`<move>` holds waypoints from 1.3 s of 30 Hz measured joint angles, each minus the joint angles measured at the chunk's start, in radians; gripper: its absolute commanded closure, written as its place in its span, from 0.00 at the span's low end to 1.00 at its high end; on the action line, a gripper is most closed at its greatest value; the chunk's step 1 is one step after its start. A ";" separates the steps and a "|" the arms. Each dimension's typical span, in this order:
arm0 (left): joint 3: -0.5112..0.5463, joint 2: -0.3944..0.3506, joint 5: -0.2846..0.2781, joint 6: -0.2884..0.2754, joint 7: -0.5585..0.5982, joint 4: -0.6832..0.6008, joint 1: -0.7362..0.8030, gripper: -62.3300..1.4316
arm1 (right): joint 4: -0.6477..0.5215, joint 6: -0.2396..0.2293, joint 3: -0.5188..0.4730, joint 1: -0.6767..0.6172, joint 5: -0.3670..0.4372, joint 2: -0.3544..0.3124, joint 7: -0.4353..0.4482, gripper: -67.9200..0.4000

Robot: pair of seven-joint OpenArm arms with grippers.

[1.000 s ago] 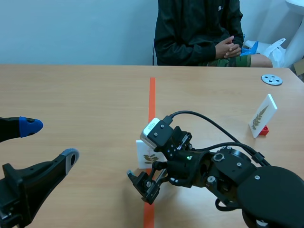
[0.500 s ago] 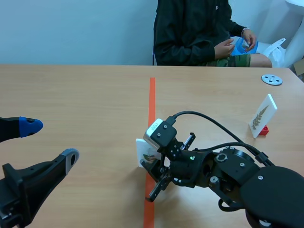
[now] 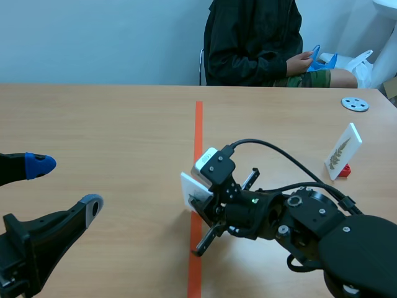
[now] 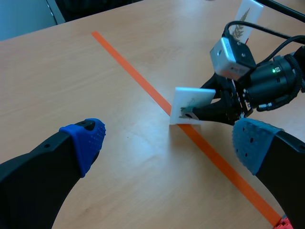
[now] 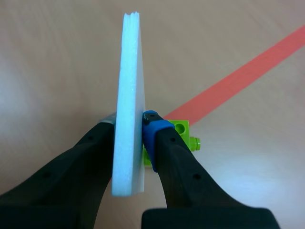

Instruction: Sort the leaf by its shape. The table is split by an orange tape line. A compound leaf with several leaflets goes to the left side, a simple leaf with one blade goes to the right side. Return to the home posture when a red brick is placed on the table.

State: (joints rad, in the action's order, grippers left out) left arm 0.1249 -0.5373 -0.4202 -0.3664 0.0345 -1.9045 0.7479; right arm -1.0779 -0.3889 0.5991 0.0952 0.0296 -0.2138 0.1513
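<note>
A white foam card [image 3: 190, 190] with a leaf picture stands tilted at the orange tape line [image 3: 198, 124], near the table's front. My right gripper [image 3: 200, 200] is shut on it. In the right wrist view the card [image 5: 128, 95] is edge-on, pinched between the fingers [image 5: 155, 129], with its green brick base [image 5: 185, 133] just behind them. The left wrist view has the card [image 4: 190, 102] ahead of my left gripper [image 4: 169, 143], well apart from it. At the table's left front my left gripper [image 3: 65, 184] is open and holds nothing.
A second white card [image 3: 342, 151] with a fern-like leaf stands on a red brick base [image 3: 345, 170] on the right side. A grey disc [image 3: 355, 103] lies at the far right. A person [image 3: 254, 43] sits across the table, handling something blue.
My right gripper has shut on the card and tilted it, shifting slightly right and away. The person's hands moved to the blue object. My left arm has not moved.
</note>
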 measured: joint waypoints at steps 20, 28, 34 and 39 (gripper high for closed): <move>0.000 0.000 0.000 0.000 0.000 0.000 0.000 0.08 | -0.382 -0.008 -0.541 -0.330 0.292 -0.036 -0.159 0.97; 0.000 0.000 0.000 0.000 0.001 0.000 0.000 0.08 | -0.379 -0.006 -0.731 -0.367 0.316 -0.039 -0.180 0.97; 0.000 0.000 0.000 0.000 0.001 0.000 0.000 0.08 | -0.332 0.017 -0.727 -0.336 0.337 -0.078 -0.175 0.97; 0.000 0.000 0.000 0.000 0.001 0.000 0.000 0.08 | -0.188 0.055 -0.728 -0.258 0.338 -0.080 -0.145 0.98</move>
State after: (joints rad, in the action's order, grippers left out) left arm 0.1249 -0.5369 -0.4202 -0.3668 0.0357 -1.9045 0.7479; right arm -1.2655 -0.3336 -0.1287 -0.1631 0.3672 -0.2943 0.0067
